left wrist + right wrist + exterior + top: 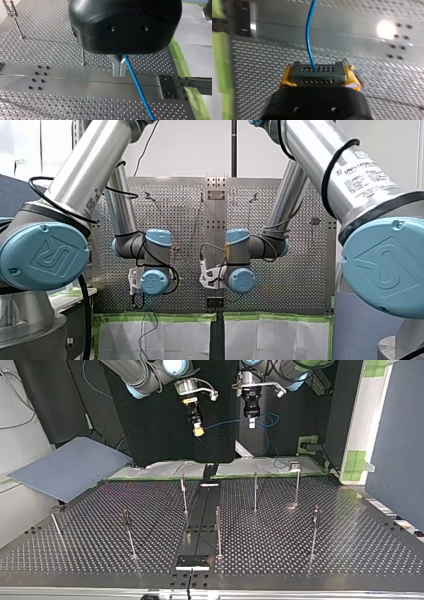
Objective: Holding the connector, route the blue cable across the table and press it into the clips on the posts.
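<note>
In the top view both grippers hang high above the far edge of the table. My right gripper, at that view's left, is shut with its yellow pads on a grey connector with rows of small holes. The blue cable leaves the connector's face. It runs across to my left gripper, whose metal fingers are shut on it. Past those fingers the cable slants down and away over the table. Beyond my left gripper it forms a loose loop.
Several thin posts with clips stand on the perforated table, among them a far pair and a nearer middle one. A flat metal strip runs between the two plates. A grey sheet lies at the top view's left.
</note>
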Tool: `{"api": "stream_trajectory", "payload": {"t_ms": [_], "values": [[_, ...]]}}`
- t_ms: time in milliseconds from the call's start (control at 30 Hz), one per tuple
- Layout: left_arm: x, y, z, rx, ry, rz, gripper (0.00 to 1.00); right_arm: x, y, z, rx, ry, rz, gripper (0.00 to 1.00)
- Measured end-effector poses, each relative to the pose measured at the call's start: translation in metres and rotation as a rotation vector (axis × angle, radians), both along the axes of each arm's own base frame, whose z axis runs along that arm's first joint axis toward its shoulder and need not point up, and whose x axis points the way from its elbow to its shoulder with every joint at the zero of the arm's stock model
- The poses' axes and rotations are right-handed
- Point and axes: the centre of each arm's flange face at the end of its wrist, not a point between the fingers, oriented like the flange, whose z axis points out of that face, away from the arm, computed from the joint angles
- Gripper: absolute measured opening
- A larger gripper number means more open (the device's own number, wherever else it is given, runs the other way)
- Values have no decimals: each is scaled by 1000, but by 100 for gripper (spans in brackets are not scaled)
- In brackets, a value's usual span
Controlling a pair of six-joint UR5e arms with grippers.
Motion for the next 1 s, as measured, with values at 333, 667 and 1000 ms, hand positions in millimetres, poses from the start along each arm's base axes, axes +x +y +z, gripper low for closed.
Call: {"api": "stream_trajectory", "payload": {"t_ms": [333, 667, 1000], "values": [[0, 0, -1, 2, 4, 0, 0, -7, 11, -38, 65, 75, 7, 0], [0, 0, -1, 2, 4, 0, 0, -7, 12, -39, 67, 77, 7, 0], [0, 0, -1, 2, 4, 0, 0, -8, 12, -40, 67, 77, 7, 0]]}}
